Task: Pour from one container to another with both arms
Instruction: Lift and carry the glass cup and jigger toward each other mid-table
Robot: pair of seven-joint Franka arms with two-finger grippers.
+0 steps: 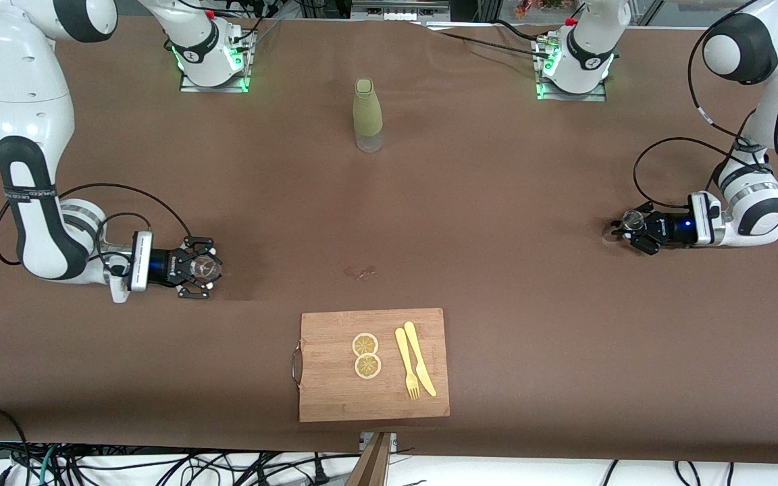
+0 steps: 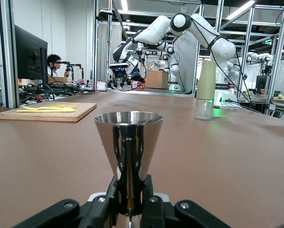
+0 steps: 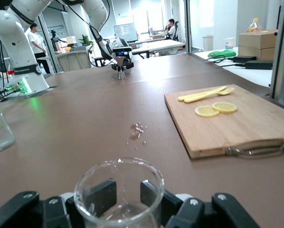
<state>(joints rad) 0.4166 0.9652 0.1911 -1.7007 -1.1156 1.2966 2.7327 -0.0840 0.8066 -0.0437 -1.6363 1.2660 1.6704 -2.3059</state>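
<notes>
From the high front camera, a brown table with two white arms reaching in low from either end; the left gripper (image 1: pixel 627 233) sits at the left arm's end of the table, pinching a small steel jigger (image 1: pixel 631 219) that stands upright; the right gripper (image 1: pixel 208 270) sits at the right arm's end, its fingers around a clear glass tumbler (image 1: pixel 202 268), though whether they press it cannot be told; between them, toward the bases, stands an olive-green bottle (image 1: pixel 367 115); nearer the camera lies a wooden cutting board (image 1: pixel 335 391) carrying two lemon slices (image 1: pixel 366 355), a yellow fork (image 1: pixel 406 364) and a yellow knife (image 1: pixel 420 358); a small wet patch (image 1: pixel 360 273) marks the table between bottle and board. In the left wrist view, the jigger (image 2: pixel 128 142) rises upright from the black fingers (image 2: pixel 151 202), gripped at its narrow waist, its upper cup gleaming. In the right wrist view, the tumbler (image 3: pixel 119 192) stands upright between the black fingers (image 3: pixel 154 197), which flank its sides; the board (image 3: pixel 237 121) and wet patch (image 3: pixel 137 130) lie ahead on the table.
</notes>
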